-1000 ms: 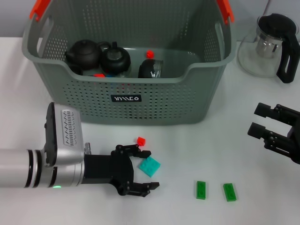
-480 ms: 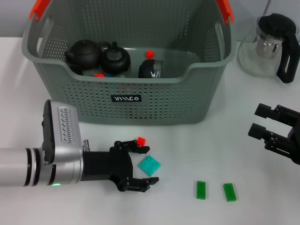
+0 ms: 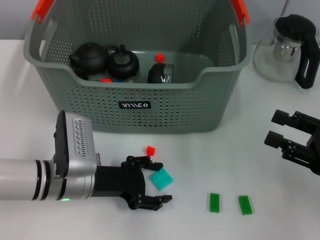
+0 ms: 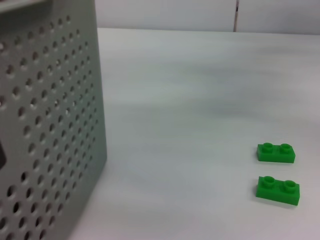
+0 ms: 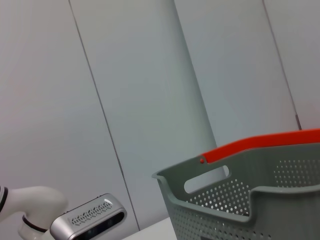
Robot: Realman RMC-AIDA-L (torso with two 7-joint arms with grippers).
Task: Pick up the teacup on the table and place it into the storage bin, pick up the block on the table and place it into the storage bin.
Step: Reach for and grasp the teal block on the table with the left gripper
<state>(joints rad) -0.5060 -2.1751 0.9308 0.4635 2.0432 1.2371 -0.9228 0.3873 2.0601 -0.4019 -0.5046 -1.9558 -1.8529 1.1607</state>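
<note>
The grey-green storage bin stands at the back of the table and holds two black teapots and a dark teacup on its side. No teacup shows on the table itself. A teal block lies flat in front of the bin. My left gripper is low over the table and open, one finger on each side of the teal block, not closed on it. A small red block lies just beyond the far finger. My right gripper is parked open at the right edge.
Two green blocks lie near the front edge, right of the left gripper; the left wrist view shows them beside the bin wall. A glass teapot with a black handle stands at the back right.
The left gripper has shifted slightly right and toward the table's front edge, staying open around the teal block. The teal block has been nudged slightly the same way; the other blocks and the right arm have not moved.
</note>
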